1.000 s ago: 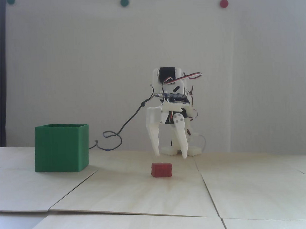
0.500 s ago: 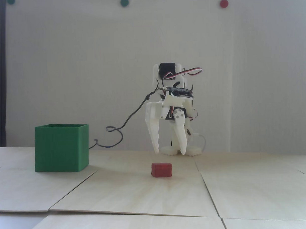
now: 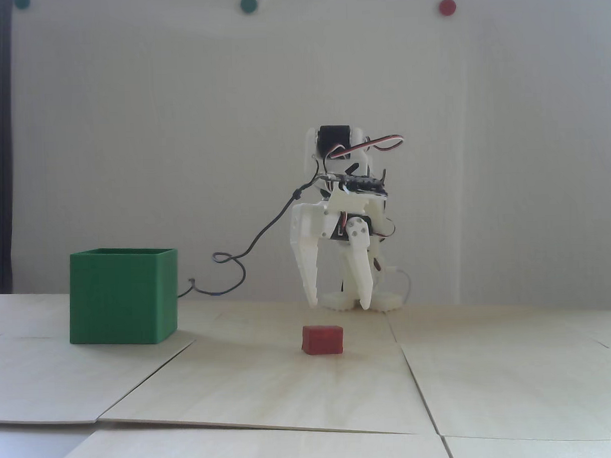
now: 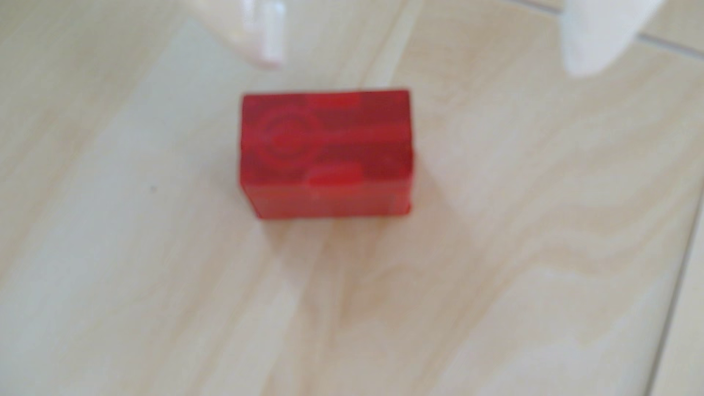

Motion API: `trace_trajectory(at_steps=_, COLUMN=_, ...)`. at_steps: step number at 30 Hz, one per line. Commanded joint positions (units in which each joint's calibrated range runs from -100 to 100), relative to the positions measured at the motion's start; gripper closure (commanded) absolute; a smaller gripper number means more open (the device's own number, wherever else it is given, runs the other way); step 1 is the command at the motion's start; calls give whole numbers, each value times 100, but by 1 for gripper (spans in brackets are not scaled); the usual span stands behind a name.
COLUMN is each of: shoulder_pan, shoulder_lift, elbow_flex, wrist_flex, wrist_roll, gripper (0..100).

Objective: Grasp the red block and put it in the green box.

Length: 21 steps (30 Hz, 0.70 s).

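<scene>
L→R in fixed view: green box (image 3: 122,295) on table at far left, red block (image 3: 323,339) lying free near centre w/ long axis across view, gripper (image 3: 338,305) part open, empty, hovering just above and slightly right/behind block.

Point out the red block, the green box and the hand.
red block (image 3: 323,339), fixed view: middle of its front face.
green box (image 3: 118,295), fixed view: middle of its front wall.
hand (image 3: 338,304), fixed view: gap midway between its two white fingertips, open above the block.
</scene>
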Motion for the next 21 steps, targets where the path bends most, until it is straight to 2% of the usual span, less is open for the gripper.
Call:
trace_trajectory(at_steps=1, shoulder_pan=-103, shoulder_lift=-746, elbow_flex=-434, wrist_flex=-4, wrist_roll=33, gripper=74)
trace_trajectory(at_steps=9, shoulder_pan=-376, shoulder_lift=-604, elbow_flex=-478, wrist_flex=-4, wrist_roll=-4, gripper=74)
trace_trajectory(at_steps=16, shoulder_pan=-376, shoulder_lift=-75, elbow_flex=-1321, wrist_flex=38, wrist_roll=2, gripper=74)
trace_trajectory(at_steps=21, shoulder_pan=-360, shoulder_lift=-20, elbow_flex=-1366, wrist_flex=-4, wrist_roll=2, gripper=74)
